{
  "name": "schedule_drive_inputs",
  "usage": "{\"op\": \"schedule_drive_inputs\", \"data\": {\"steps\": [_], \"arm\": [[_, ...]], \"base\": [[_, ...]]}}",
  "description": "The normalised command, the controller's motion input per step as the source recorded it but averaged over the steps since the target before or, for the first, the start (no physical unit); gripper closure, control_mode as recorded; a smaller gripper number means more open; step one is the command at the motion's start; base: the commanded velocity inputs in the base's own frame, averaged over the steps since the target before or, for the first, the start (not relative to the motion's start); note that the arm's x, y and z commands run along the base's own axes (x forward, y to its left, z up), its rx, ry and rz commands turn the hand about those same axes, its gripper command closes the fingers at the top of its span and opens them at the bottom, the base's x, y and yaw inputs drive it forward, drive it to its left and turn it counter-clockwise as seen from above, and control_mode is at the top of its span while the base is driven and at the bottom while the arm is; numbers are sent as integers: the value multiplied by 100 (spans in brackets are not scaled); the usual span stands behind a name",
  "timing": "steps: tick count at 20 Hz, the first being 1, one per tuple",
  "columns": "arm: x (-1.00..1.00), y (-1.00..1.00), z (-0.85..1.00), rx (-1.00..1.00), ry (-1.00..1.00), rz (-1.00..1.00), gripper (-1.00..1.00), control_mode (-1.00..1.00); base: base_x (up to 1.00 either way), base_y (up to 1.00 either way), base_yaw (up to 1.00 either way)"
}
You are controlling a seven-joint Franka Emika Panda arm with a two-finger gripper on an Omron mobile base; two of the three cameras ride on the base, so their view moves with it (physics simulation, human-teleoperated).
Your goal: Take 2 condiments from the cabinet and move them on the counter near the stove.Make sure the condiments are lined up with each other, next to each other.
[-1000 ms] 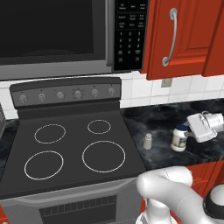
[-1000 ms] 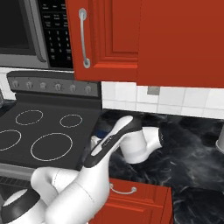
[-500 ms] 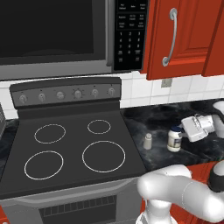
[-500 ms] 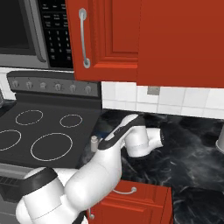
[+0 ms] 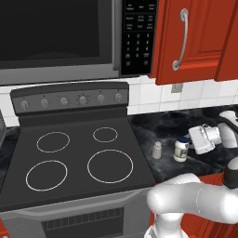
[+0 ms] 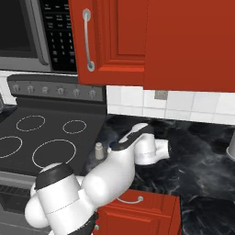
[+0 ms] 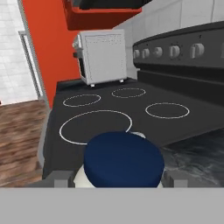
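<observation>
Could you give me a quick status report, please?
Gripper jaws around white jar with dark blue lid, standing on black marble counter. Small grey-white shaker beside it, nearer dark grey stove. Nothing in the way.

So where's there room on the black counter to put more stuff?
Crowded: the counter strip beside the stove, where the shaker, jar and fingers bunch together. Bare: the stretch behind them along the tiled wall, and the counter further right.
</observation>
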Motion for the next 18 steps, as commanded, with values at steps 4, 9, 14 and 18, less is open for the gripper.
{"op": "schedule_drive_inputs", "data": {"steps": [4,9,14,18], "arm": [[27,0,-21,0,-10,0,100,-100],[26,0,-20,0,-4,0,100,-100],[29,0,-28,0,0,0,100,-100],[28,0,-28,0,6,0,100,-100]], "base": [[0,0,0],[0,0,0],[0,0,0],[0,0,0]]}}
